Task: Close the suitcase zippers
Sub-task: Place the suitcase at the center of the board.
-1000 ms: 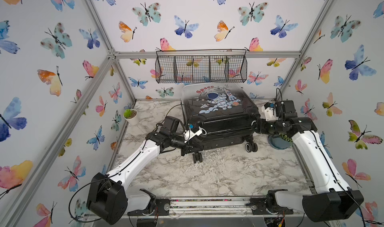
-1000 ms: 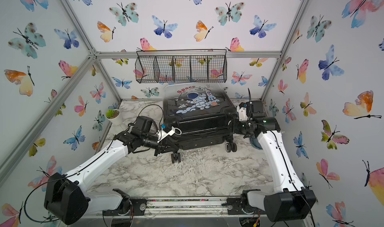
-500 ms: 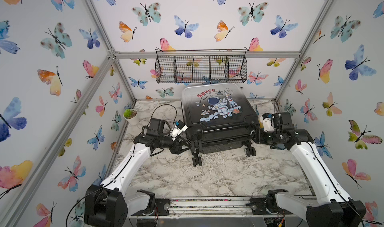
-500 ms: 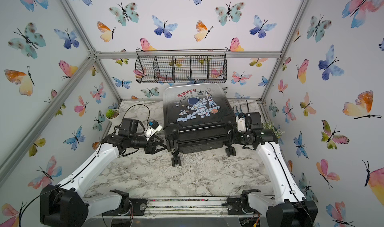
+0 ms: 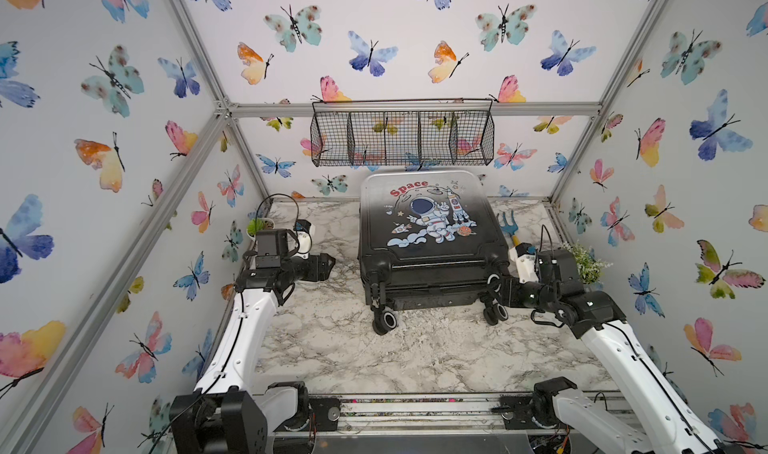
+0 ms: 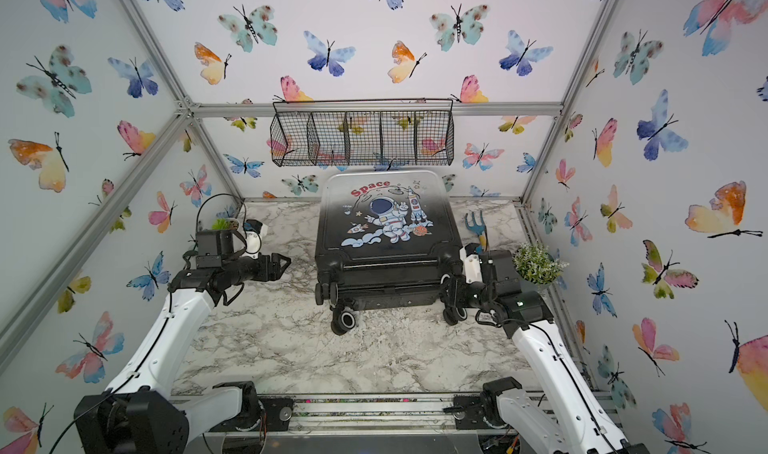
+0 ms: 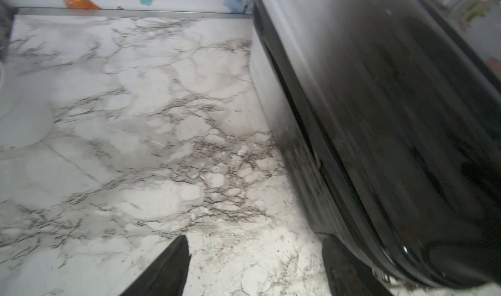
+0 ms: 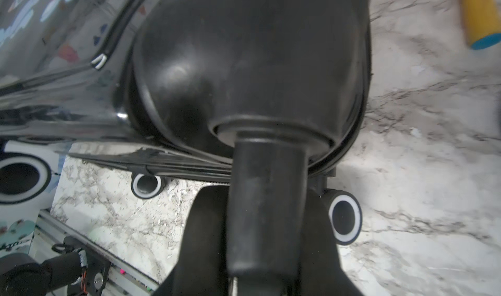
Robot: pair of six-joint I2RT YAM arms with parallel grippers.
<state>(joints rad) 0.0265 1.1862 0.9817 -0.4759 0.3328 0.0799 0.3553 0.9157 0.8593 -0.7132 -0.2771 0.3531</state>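
The suitcase point(image 5: 428, 231) point(image 6: 386, 227) lies flat on the marble table with its astronaut print up and its black wheels toward me. The zipper track point(image 7: 306, 129) runs as a dark band along its side, and shows under the corner point(image 8: 176, 170) too. No pulls show. My left gripper point(image 5: 330, 264) point(image 6: 286, 262) point(image 7: 254, 256) stands open and empty over bare table, left of the suitcase and apart from it. My right gripper point(image 5: 496, 283) point(image 6: 451, 289) point(image 8: 263, 199) is shut on the wheel leg point(image 8: 267, 172) at the near right corner.
A wire basket point(image 5: 403, 133) hangs on the back wall above the suitcase. A small potted plant point(image 5: 259, 225) stands at the left wall, and another plant point(image 5: 586, 260) is behind my right wrist. A blue and yellow garden fork point(image 5: 509, 227) point(image 8: 479, 15) lies right of the suitcase.
My left gripper has opened, let go at the suitcase's near left corner and drawn back to the left. The suitcase has settled flatter and nearer to me. The right gripper has kept its grip.
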